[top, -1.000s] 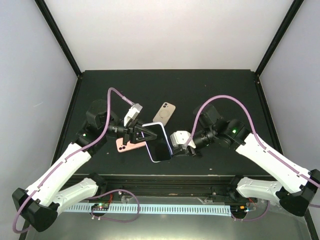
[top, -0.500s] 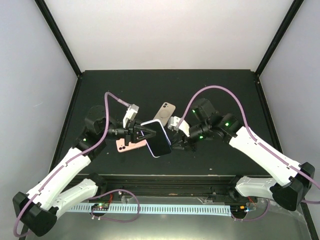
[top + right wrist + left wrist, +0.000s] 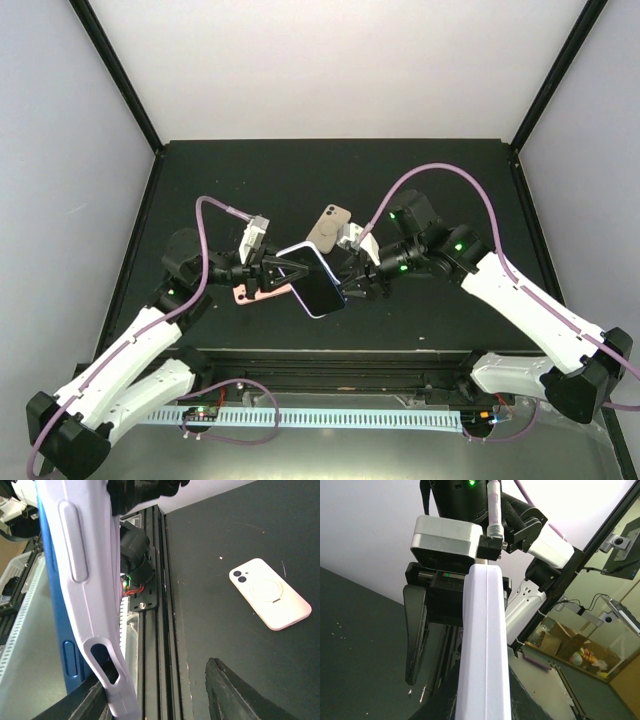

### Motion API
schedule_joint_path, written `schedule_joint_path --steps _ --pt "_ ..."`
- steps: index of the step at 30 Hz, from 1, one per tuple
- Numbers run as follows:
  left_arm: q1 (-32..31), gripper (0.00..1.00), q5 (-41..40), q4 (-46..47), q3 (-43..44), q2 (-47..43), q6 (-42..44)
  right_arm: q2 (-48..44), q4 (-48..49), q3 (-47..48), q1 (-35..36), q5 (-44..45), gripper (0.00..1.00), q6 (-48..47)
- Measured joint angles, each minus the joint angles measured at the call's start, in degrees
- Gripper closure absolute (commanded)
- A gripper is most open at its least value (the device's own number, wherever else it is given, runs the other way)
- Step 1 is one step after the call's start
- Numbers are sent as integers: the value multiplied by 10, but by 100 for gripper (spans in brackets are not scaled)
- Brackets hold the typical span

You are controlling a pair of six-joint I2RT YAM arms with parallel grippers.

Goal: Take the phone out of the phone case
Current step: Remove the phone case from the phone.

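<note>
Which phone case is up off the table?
The lavender case, clamped in the left gripper with the phone inside; the pink case and beige case lie flat on the table.

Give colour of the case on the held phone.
It's a pale lavender phone case around a blue phone; the right wrist view shows it best.

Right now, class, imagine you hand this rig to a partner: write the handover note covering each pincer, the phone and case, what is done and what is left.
Left pincer: shut on the cased phone, holding it above the table.
Right pincer: open, at the phone's free end, gripping nothing.
Case: lilac, on the blue phone; one long edge appears peeled away in the right wrist view.
Done: phone lifted, peeling seemingly begun.
To do: grip the case, strip it fully off, separate the two.
</note>
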Motion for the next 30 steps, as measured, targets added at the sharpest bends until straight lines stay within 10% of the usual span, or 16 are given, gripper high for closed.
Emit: schedule_joint_path --steps 7,13,17,23,30 --pt "-12 99 -11 51 -28 2 -17 10 17 0 -4 -24 57 52" --pt "-19 98 -48 61 -35 13 -17 19 29 0 -11 -51 95 92" --pt "-22 95 -85 57 -35 19 -21 18 30 -1 -21 -54 99 107" --pt "-38 27 -185 4 9 54 9 5 90 -34 -75 -70 99 152" --pt "-46 18 -411 -84 31 68 46 -2 192 -136 -191 -76 99 236"
